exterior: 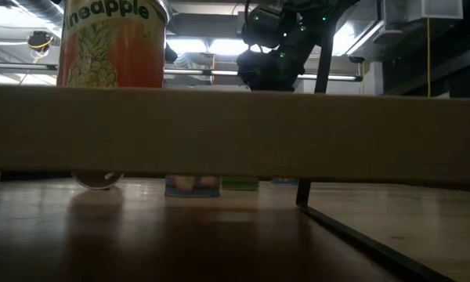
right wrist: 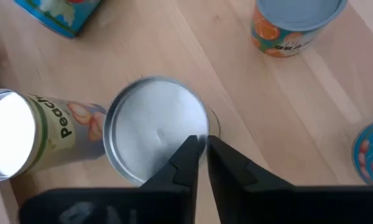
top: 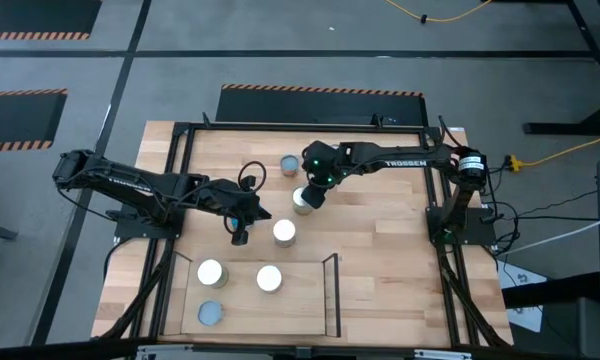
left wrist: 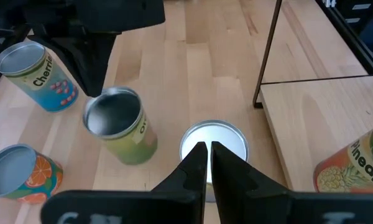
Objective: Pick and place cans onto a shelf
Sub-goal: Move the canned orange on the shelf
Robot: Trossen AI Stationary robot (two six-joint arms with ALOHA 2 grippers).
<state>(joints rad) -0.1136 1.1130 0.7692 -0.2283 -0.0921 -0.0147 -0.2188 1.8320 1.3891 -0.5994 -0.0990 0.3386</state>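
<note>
Your left gripper [top: 239, 236] hangs over the middle of the table, just beside a white-topped can [top: 284, 233]. In your left wrist view its two dark fingers [left wrist: 197, 163] are pressed together with only a thin line between them, and they hold nothing. The white-topped can [left wrist: 214, 144] sits right under the tips.

Your right gripper [top: 311, 193] is above a green-label can [top: 303, 201] a bit farther back on the table. In your right wrist view its fingers [right wrist: 188, 155] are also closed on nothing, with their tips over the edge of that can's silver top [right wrist: 154, 127]. The can stands upright on the wood.

The peach can [right wrist: 31, 134] stands just beside it. An orange can [right wrist: 292, 25] stands near, but apart. A cherry can [left wrist: 34, 76] stands on the table too, near the green-label can.

The shelf [top: 300, 305] is at the front of the table, with thin black rails at its edges. Three cans stand on it. Two white-topped ones [top: 212, 273] stand side by side, and one with a blue-grey top [top: 210, 313] is near the front left corner. In the low view, a pineapple can [exterior: 113, 43] stands on the shelf board [exterior: 298, 129], and your right arm shows dark behind it.
</note>
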